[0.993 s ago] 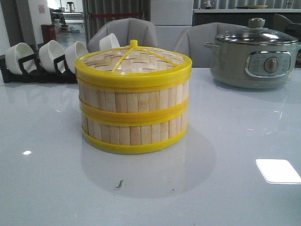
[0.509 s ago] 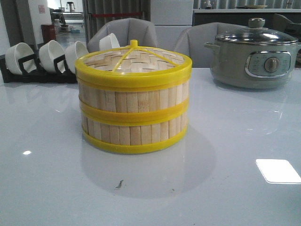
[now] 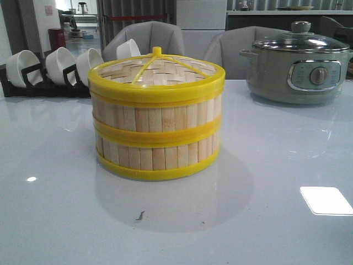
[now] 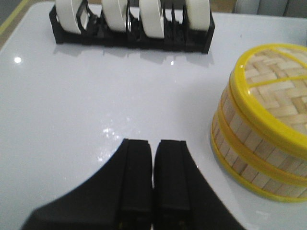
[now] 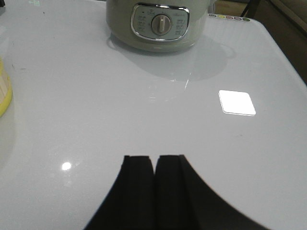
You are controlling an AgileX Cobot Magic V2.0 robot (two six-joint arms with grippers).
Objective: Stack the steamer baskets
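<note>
Two steamer baskets stand one on the other in the middle of the table. The upper basket (image 3: pixel 157 102) sits squarely on the lower basket (image 3: pixel 159 154); both have pale bamboo-slat walls and yellow rims. A woven bamboo lid with yellow ribs and a knob (image 3: pixel 156 51) covers the top. The stack also shows in the left wrist view (image 4: pixel 261 124), and a sliver of it in the right wrist view (image 5: pixel 4 91). My left gripper (image 4: pixel 153 143) is shut and empty, to the stack's left. My right gripper (image 5: pixel 154 159) is shut and empty, apart from the stack. Neither gripper shows in the front view.
A grey-green electric pot (image 3: pixel 298 63) with a glass lid stands at the back right, also in the right wrist view (image 5: pixel 158 24). A black rack of white bowls (image 3: pixel 52 69) stands at the back left, also in the left wrist view (image 4: pixel 129 26). Grey chairs stand behind the table.
</note>
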